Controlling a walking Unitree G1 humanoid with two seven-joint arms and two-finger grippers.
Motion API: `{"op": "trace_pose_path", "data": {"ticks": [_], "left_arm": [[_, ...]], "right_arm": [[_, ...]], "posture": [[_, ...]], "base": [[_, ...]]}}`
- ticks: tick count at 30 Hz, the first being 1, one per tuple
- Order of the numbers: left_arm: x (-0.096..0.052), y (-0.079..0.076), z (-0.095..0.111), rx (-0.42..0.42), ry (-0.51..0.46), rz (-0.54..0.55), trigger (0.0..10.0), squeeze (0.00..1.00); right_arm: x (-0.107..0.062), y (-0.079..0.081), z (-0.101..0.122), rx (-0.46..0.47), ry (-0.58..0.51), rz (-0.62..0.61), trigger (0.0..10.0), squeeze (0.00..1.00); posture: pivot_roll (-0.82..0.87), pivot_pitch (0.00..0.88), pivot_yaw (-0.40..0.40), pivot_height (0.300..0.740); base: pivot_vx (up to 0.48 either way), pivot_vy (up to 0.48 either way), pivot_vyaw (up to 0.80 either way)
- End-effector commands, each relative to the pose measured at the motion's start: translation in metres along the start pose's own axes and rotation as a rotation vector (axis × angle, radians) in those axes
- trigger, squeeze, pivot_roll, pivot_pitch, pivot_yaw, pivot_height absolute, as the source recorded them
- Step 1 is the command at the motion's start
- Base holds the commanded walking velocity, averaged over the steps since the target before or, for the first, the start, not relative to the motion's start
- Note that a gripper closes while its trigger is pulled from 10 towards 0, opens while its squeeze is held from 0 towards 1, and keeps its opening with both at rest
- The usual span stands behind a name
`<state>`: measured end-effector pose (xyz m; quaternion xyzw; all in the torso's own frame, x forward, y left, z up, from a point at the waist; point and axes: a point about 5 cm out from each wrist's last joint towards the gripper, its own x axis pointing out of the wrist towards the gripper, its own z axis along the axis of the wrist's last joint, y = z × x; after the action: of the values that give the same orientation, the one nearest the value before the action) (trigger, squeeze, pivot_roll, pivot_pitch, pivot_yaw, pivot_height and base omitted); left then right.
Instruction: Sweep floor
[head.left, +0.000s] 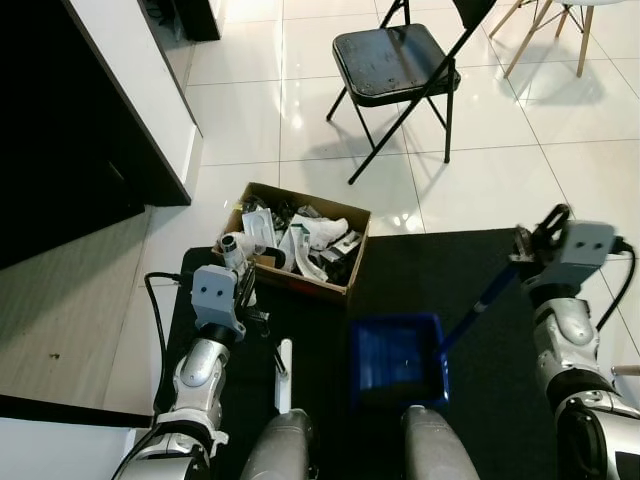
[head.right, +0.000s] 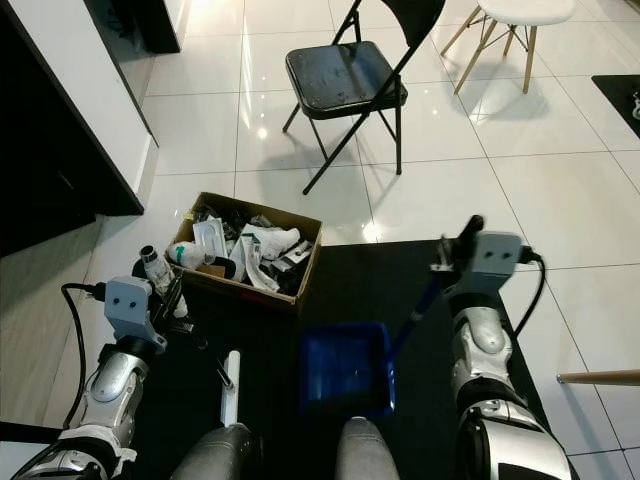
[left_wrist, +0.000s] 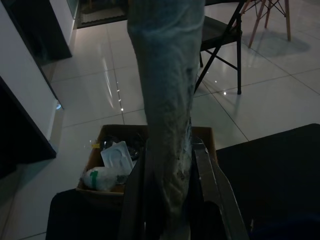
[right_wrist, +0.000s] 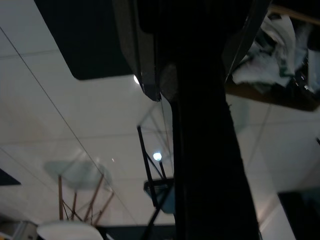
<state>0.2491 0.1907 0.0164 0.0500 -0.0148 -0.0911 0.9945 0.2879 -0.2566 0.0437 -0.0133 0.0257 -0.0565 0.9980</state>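
Observation:
A blue dustpan (head.left: 395, 360) lies on the black mat (head.left: 480, 400) just in front of my feet. Its dark blue handle (head.left: 480, 305) slants up to my right gripper (head.left: 535, 240), which is shut on it; the right wrist view shows the dark handle (right_wrist: 205, 150) clamped between the fingers. My left gripper (head.left: 243, 280) is at the mat's left, beside the cardboard box. It is shut on a pale, long brush handle (left_wrist: 167, 100). A white brush part (head.left: 283, 375) lies low on the mat near my left knee.
An open cardboard box (head.left: 300, 283) full of trash sits at the mat's far edge. A black folding chair (head.left: 395, 60) stands beyond it on the white tiles. A black and white cabinet (head.left: 110, 110) runs along the left. A wood-legged chair (head.right: 500, 20) stands at the far right.

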Motion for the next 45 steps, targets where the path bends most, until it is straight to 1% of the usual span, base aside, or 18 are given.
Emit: {"op": "trace_pose_path", "data": {"ticks": [1,4,8,10,12,15,16,19,21,24,33,36,38,42,43,44,45], "left_arm": [[-0.001,0.004,-0.001,0.023,0.01,0.002,10.0,0.0],[-0.002,0.005,-0.001,0.028,0.012,0.011,10.0,0.0],[-0.003,0.006,-0.004,0.024,0.035,0.028,10.0,0.0],[-0.003,0.006,-0.005,0.021,0.043,0.032,10.0,0.0],[-0.003,0.007,-0.008,0.02,0.079,0.051,10.0,0.0],[-0.002,0.008,-0.01,0.023,0.1,0.061,10.0,0.0],[-0.001,0.009,-0.012,0.022,0.126,0.076,10.0,0.0],[-0.001,0.009,-0.013,0.022,0.141,0.088,10.0,0.0],[0.0,0.01,-0.015,0.03,0.167,0.114,10.0,0.0],[0.001,0.011,-0.015,0.032,0.173,0.124,10.0,0.0],[-0.001,0.013,-0.015,0.048,0.178,0.149,10.0,0.0],[-0.001,0.014,-0.017,0.05,0.194,0.157,10.0,0.0],[-0.004,0.015,-0.02,0.064,0.219,0.175,10.0,0.0],[-0.006,0.016,-0.021,0.066,0.216,0.188,10.0,0.0],[-0.008,0.018,-0.019,0.05,0.199,0.206,10.0,0.0],[-0.008,0.018,-0.019,0.05,0.199,0.206,10.0,0.0],[-0.008,0.02,-0.018,0.039,0.186,0.218,10.0,0.0]], "right_arm": [[-0.003,-0.004,-0.004,-0.038,0.03,-0.007,10.0,0.0],[-0.006,-0.006,-0.009,-0.066,0.055,-0.013,10.0,0.0],[-0.008,-0.012,-0.007,-0.087,0.034,-0.061,10.0,0.0],[-0.008,-0.012,-0.006,-0.091,0.023,-0.065,10.0,0.0],[-0.007,-0.011,0.001,-0.096,-0.029,-0.059,10.0,0.0],[-0.005,-0.01,0.005,-0.099,-0.054,-0.057,10.0,0.0],[-0.003,-0.009,0.009,-0.104,-0.073,-0.052,10.0,0.0],[-0.001,-0.009,0.011,-0.111,-0.082,-0.05,10.0,0.0],[0.002,-0.008,0.015,-0.134,-0.095,-0.041,10.0,0.0],[0.004,-0.009,0.019,-0.154,-0.106,-0.031,10.0,0.0],[0.006,-0.005,0.017,-0.222,-0.067,0.049,10.0,0.0],[0.006,-0.003,0.015,-0.233,-0.056,0.059,10.0,0.0],[0.005,-0.001,0.012,-0.25,-0.045,0.062,10.0,0.0],[0.004,-0.001,0.01,-0.249,-0.039,0.055,10.0,0.0],[0.004,0.0,0.009,-0.224,-0.037,0.04,10.0,0.0],[0.004,0.0,0.009,-0.224,-0.037,0.04,10.0,0.0],[0.003,0.0,0.009,-0.198,-0.042,0.029,10.0,0.0]], "posture": [[0.01,0.06,0.017,0.74],[0.01,0.062,0.015,0.74],[0.01,0.062,0.018,0.74],[0.01,0.063,0.018,0.74],[0.01,0.064,0.022,0.74],[0.01,0.067,0.022,0.74],[0.01,0.068,0.022,0.74],[0.01,0.068,0.022,0.74],[0.01,0.068,0.02,0.74],[0.01,0.068,0.018,0.74],[0.02,0.074,0.013,0.74],[0.03,0.076,0.013,0.74],[0.04,0.077,0.009,0.74],[0.04,0.076,0.007,0.74],[0.04,0.077,0.006,0.74],[0.04,0.077,0.006,0.74],[0.04,0.077,0.006,0.74]], "base": [[0.0,0.0,0.0],[0.0,0.0,0.0],[0.0,0.0,0.0],[0.0,0.0,0.0],[0.0,0.0,0.0],[0.0,0.0,0.0],[0.0,0.0,0.0],[0.0,0.0,0.0],[0.0,0.0,0.0],[0.0,0.0,0.0],[0.0,0.0,0.0],[0.0,0.0,0.0],[0.0,0.0,0.0],[0.0,0.0,0.0],[0.0,0.0,0.0],[0.0,0.0,0.0],[0.0,0.0,0.0]]}}
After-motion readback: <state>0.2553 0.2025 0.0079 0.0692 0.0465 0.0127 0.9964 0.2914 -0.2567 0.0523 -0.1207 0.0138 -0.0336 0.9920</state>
